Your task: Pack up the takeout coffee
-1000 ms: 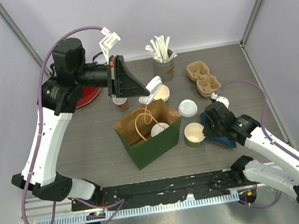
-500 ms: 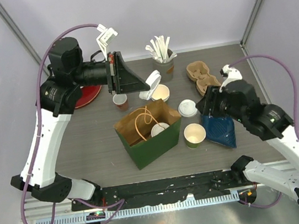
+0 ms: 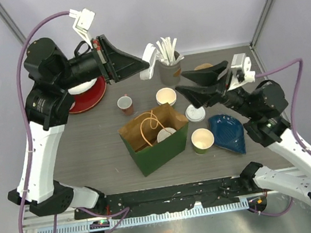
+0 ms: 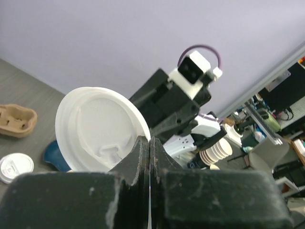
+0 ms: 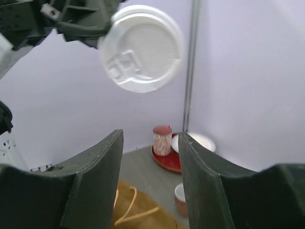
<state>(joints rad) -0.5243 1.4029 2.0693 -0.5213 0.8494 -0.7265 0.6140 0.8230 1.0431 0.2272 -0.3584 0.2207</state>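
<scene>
Lid handover, apparently. Near: unlidded green cup [image 3: 202, 140] on tabletop [image 3: 90, 146], at 3 o'clock of paper bag [image 3: 161, 153]. Beyond, aloft: right jaws spread and empty, facing white lid [image 3: 150, 54] pinched by left jaws at 12 o'clock. Next: closing squarely on lid rim.

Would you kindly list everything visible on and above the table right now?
paper bag: one, green, table centre
lidded cup: one, white lid, inside the bag
open cups: two, cream inside, right of and behind the bag
loose lid: one, white, between those cups
small cup: one, red-and-white, behind the bag
plate: one, red, far left
tumbler: one, pink patterned, on the plate
stirrer holder: one, grey, far edge
dish: one, blue, right side
cup carrier: one, brown, far right
left gripper: one, black, raised, shut on a second lid
right gripper: one, black, raised, open, empty
</scene>
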